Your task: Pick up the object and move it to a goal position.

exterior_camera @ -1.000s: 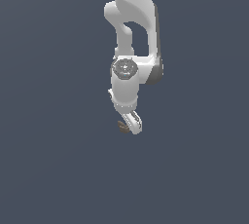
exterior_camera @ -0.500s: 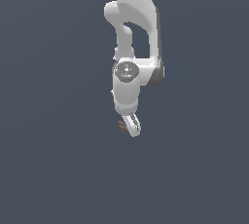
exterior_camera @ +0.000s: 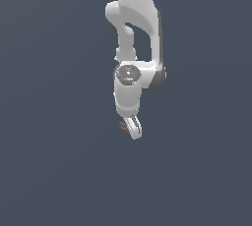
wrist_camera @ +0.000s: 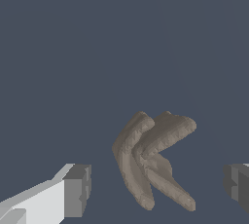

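Object: the brown forked object [wrist_camera: 153, 159] is lying on the worktop [exterior_camera: 49, 171], between the fingers [wrist_camera: 78, 191].
Gripper: the gripper [exterior_camera: 132, 127] is hovering low, fingers spread apart, holding nothing.
Risk: closing off-centre may be nudging a prong toward three o'clock, so it slips free.

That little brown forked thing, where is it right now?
In the wrist view the brown forked thing lies between the open end effector's fingers. In the exterior view it peeks out at its left side.
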Controlling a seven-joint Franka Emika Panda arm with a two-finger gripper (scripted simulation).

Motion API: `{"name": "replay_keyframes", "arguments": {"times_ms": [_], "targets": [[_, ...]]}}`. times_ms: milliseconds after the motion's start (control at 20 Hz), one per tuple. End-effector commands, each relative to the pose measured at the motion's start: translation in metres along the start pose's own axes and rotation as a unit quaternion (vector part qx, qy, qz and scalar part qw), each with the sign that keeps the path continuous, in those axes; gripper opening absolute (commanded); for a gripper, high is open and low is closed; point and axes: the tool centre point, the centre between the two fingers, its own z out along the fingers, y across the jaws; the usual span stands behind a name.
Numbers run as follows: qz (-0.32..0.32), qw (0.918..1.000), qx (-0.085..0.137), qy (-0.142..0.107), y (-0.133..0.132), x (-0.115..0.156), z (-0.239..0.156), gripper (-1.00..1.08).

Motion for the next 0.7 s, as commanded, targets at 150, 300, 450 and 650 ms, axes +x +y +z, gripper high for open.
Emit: {"name": "replay_keyframes", "arguments": {"times_ms": [150, 300, 450, 650], "targets": [[0.001, 1.0, -0.001, 0.0, 0.001, 0.0, 0.027, 1.0], [0.002, 1.0, -0.001, 0.0, 0.001, 0.0, 0.038, 1.0], [0.002, 1.0, -0.001, 0.0, 0.0, 0.0, 0.042, 1.0], [0.002, 1.0, -0.001, 0.0, 0.0, 0.0, 0.042, -1.0]]}}
